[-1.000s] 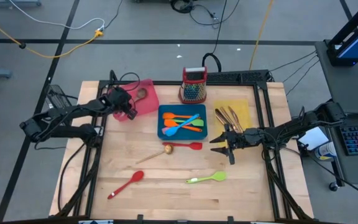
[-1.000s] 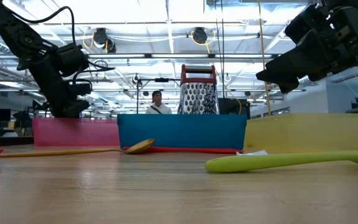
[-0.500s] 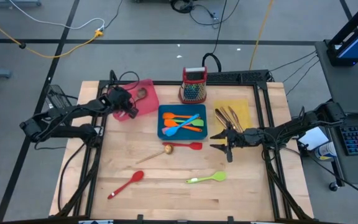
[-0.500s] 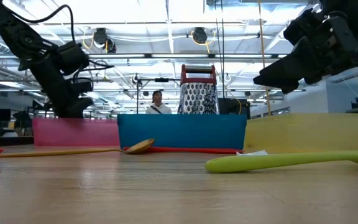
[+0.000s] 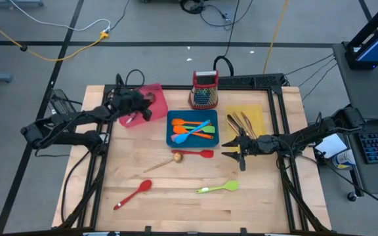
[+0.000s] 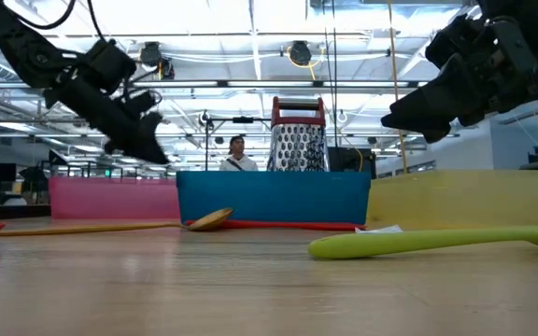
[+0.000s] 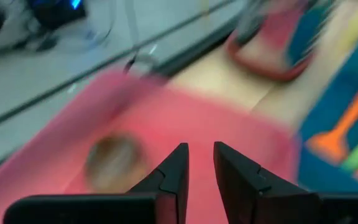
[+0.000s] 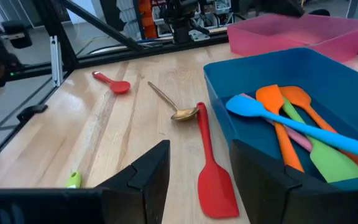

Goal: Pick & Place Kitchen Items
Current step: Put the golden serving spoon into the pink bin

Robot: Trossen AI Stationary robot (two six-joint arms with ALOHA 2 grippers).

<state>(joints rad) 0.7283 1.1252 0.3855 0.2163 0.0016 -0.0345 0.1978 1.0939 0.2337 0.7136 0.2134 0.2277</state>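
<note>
Pale wooden desk (image 5: 176, 196), centre frame: one red silicone spatula (image 5: 199, 154), one brass-toned spoon (image 5: 163, 162), one red spoon (image 5: 133, 194), one green spatula (image 5: 218, 188); left claw (image 5: 147, 110) narrowly parted, empty, over pink plastic tray (image 5: 156, 95); right claw (image 5: 230, 149) released.

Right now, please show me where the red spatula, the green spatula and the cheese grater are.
red spatula (image 8: 215, 186): right wrist view, on its flat blade.
green spatula (image 5: 230, 186): high view, on its blade end.
cheese grater (image 5: 205, 96): high view, on its patterned metal face.
</note>
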